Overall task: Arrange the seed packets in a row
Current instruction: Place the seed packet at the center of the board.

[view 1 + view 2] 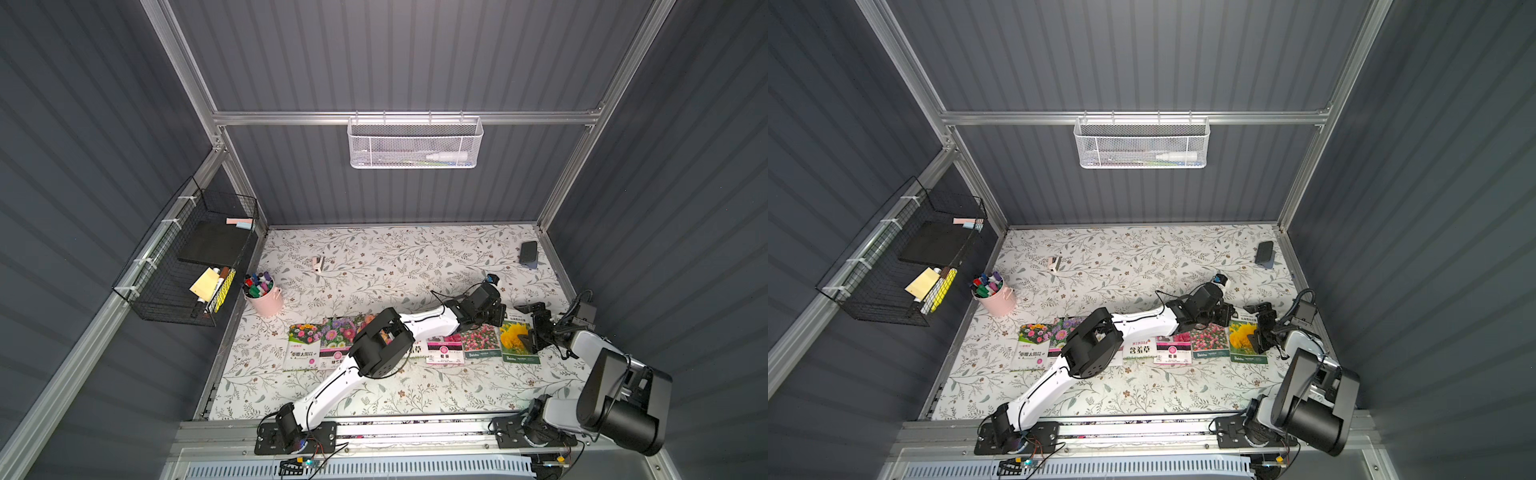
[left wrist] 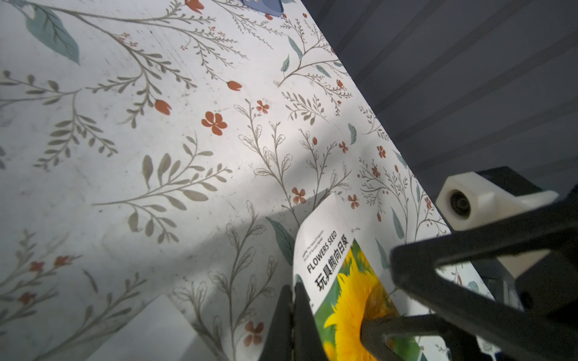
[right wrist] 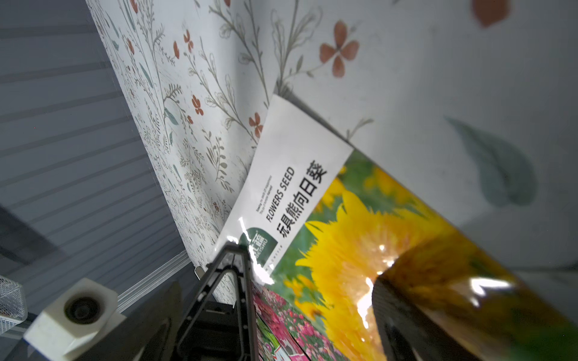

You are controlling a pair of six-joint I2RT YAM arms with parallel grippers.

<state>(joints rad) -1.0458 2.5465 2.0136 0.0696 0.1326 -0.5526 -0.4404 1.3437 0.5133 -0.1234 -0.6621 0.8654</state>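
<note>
Just beside the seed packets (image 1: 305, 347), a pink bucket (image 1: 268, 305) holds markers (image 1: 257, 284)

The seed packets (image 1: 480, 345) are laid in a row across the desk (image 1: 374, 257). A bucket (image 1: 266, 301) is set behind the row's left end; a phone (image 1: 528, 252) is placed in the far right corner.

The seed packets (image 1: 1209, 341) lie in a row on the floral table (image 1: 1142, 266).
</note>
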